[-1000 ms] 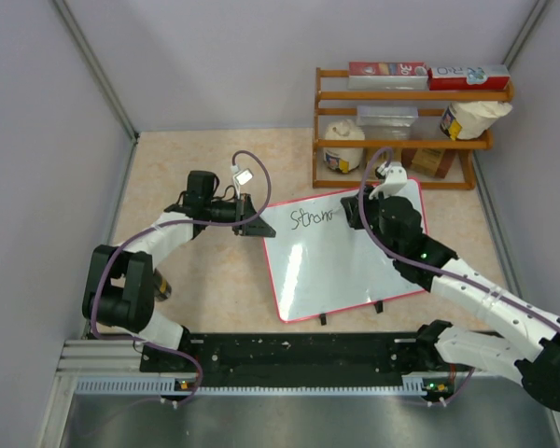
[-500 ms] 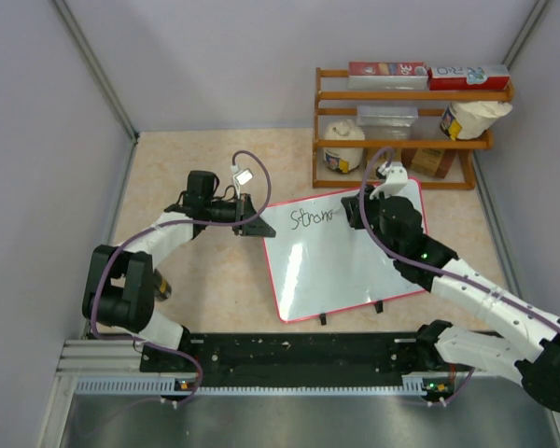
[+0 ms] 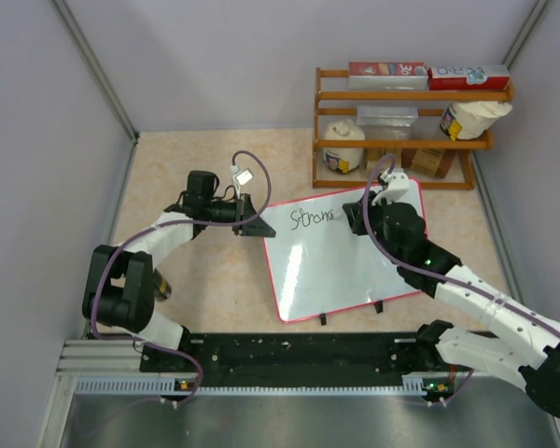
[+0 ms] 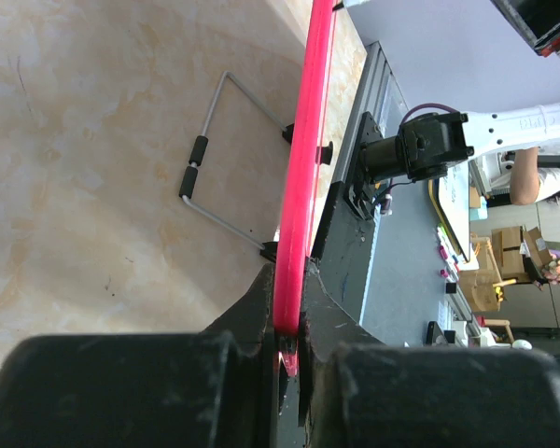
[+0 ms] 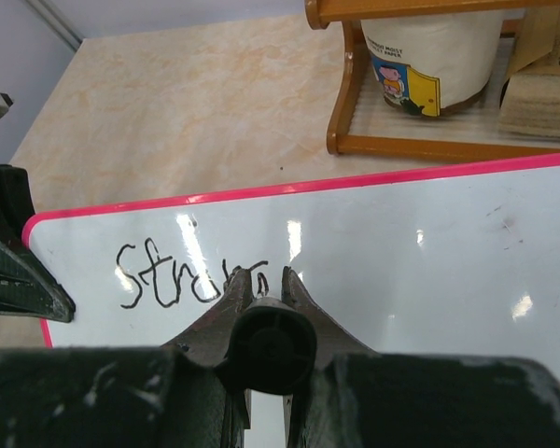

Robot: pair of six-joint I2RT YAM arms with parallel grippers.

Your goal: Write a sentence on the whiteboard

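Far right on the beige marbled bench (image 3: 215,280) stands an orange wooden rack (image 3: 411,96), a flat red carton (image 3: 386,70) on top, a white labelled tub (image 3: 343,147) inside

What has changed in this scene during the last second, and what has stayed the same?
The right tool, shut on the pen, moved slightly to the right along the whiteboard. The written word seems to have gained a stroke at its end. The left tool stayed clamped on the whiteboard's red edge, and the whiteboard did not move.
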